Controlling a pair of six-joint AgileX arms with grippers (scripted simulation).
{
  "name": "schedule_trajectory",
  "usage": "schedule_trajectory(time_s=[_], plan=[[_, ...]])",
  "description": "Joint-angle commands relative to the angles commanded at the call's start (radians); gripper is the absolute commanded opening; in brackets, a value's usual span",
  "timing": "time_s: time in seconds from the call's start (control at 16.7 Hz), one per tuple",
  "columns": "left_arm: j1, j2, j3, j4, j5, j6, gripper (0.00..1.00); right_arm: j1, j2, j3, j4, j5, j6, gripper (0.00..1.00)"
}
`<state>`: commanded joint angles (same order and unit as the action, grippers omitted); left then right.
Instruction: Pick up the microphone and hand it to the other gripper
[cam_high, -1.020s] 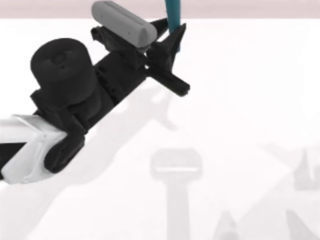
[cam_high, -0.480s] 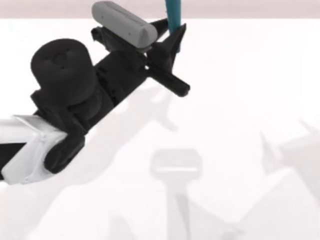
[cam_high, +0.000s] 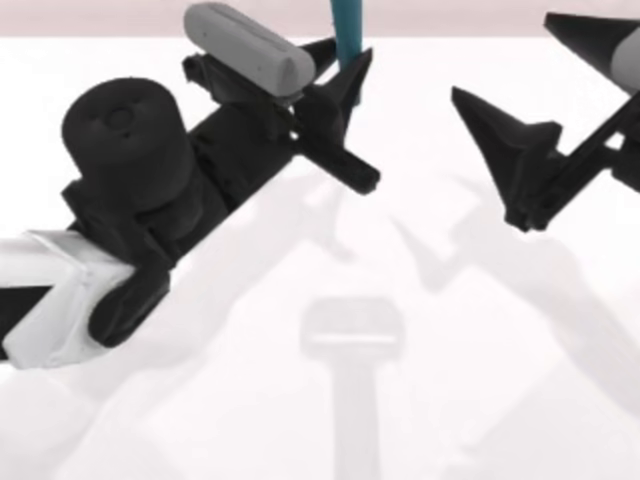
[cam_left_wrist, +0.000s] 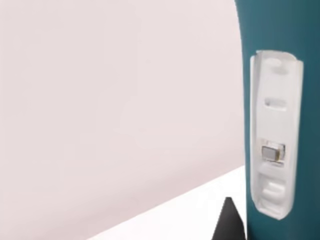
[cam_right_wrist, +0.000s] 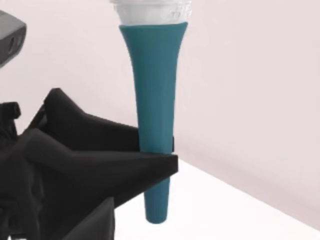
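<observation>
left end effector (cam_high: 345, 75) clamped on microphone (cam_right_wrist: 155, 100) | right end effector (cam_high: 530, 105) apart | switch plate (cam_left_wrist: 275, 132) only left wrist

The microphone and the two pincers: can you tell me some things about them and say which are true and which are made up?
1. The left pincer is clamped on the microphone. True.
2. The microphone lies flat on the table. False: it is held upright above the table, its wide end up.
3. The right pincer is open. True: its pointed fingers stand wide apart.
4. The right pincer is touching the microphone. False: it is off to the right of it, with bare table between.
5. The microphone's handle is red. False: it is teal, with a white switch plate.
</observation>
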<state>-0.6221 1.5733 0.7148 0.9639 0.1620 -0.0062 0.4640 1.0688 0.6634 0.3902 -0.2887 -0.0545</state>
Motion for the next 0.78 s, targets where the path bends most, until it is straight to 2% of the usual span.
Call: schedule_trajectory(time_s=[0.18, 0.3, 0.6, 0.78], plan=[[0.0, 0.0, 0.0, 0.0, 0.0, 0.0, 0.0, 0.052, 0.117, 0.071, 0.039, -0.032, -0.007, 1.0], [0.0, 0.0, 0.0, 0.0, 0.0, 0.0, 0.0, 0.066, 0.149, 0.088, 0.048, -0.04, -0.008, 1.0], [0.0, 0.0, 0.0, 0.0, 0.0, 0.0, 0.0, 0.063, 0.15, 0.088, 0.047, -0.039, -0.008, 1.0], [0.0, 0.0, 0.0, 0.0, 0.0, 0.0, 0.0, 0.084, 0.221, 0.151, 0.064, -0.021, -0.007, 1.0]])
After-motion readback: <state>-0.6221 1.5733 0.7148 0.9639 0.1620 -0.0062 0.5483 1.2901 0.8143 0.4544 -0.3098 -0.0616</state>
